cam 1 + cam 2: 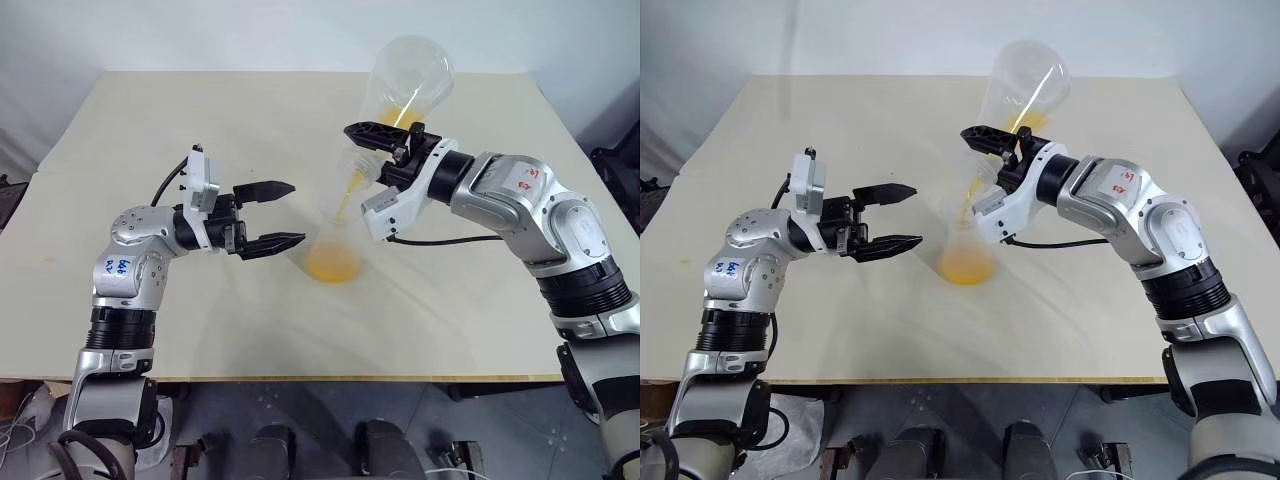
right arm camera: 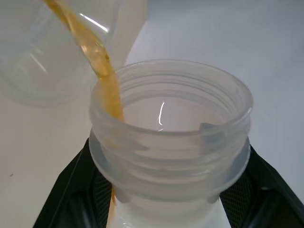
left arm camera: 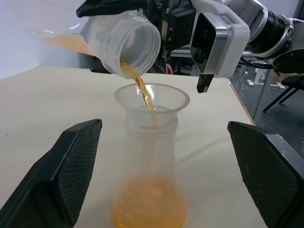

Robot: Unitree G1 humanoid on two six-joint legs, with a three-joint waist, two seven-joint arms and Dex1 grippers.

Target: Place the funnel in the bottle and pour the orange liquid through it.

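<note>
The bottle (image 1: 332,250) stands upright at mid-table with the small clear funnel (image 3: 176,101) seated in its neck. My right gripper (image 1: 388,140) is shut on the neck of a wide-bellied clear flask (image 1: 410,75), which is tipped mouth-down above the funnel. A thin stream of the orange liquid (image 3: 144,91) runs from the flask's mouth into the funnel. More orange liquid pools in the bottle's base (image 1: 332,266), and some is left in the flask. My left gripper (image 1: 296,212) is open, level with the bottle and just to its left, not touching it.
The cream table (image 1: 150,120) carries nothing else. Its front edge runs beneath my arms, and its far edge meets a pale wall. A black cable (image 1: 440,240) hangs under my right forearm, close to the tabletop.
</note>
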